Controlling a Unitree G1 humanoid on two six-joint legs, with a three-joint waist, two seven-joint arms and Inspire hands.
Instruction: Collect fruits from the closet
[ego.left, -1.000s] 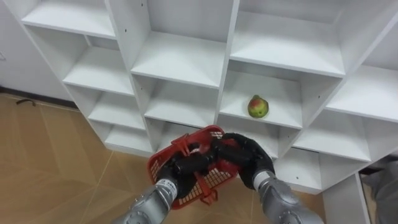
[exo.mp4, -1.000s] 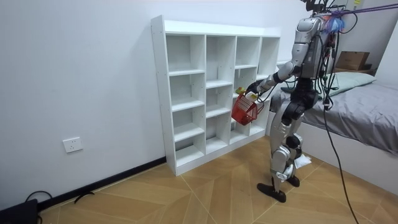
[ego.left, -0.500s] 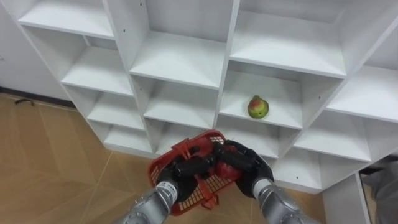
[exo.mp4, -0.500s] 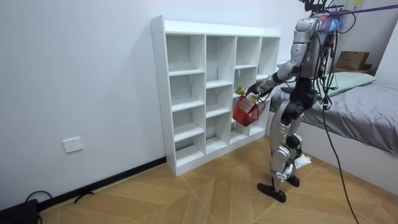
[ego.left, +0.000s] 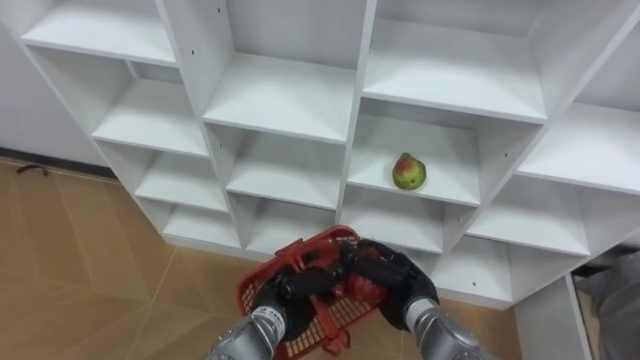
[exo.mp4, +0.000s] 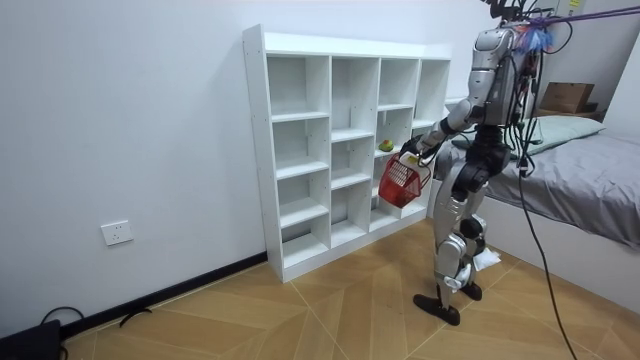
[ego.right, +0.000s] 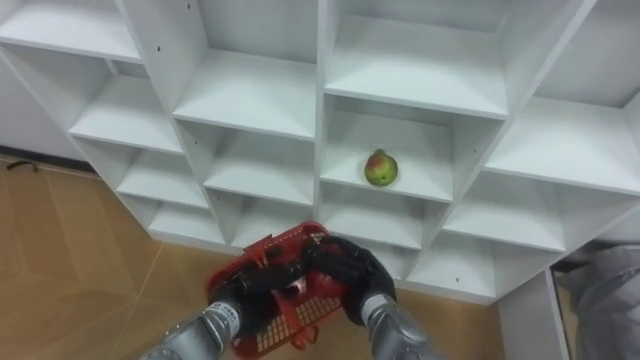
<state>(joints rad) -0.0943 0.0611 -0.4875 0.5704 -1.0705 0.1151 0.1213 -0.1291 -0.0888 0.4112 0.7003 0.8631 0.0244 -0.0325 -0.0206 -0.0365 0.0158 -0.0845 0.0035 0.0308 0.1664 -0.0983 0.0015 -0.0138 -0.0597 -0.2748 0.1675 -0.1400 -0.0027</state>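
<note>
A green-and-red fruit lies alone in a middle compartment of the white closet shelf unit; the same fruit shows in the right eye view. Below it, in front of the lower compartments, I hold a red plastic basket with my left hand. My left hand is curled round its handle, and my right hand holds a round red fruit over the basket. In the room view I stand facing the shelf's right end, the basket held out at waist height, just below the fruit.
The other shelf compartments hold nothing. Wooden floor stretches to my left. A bed with grey bedding stands behind me at the room view's right. A wall socket and a dark box sit far off at the room view's left.
The basket and both hands have dropped a little and drawn closer to my body. The view has shifted slightly. The fruit on the shelf has stayed in place.
</note>
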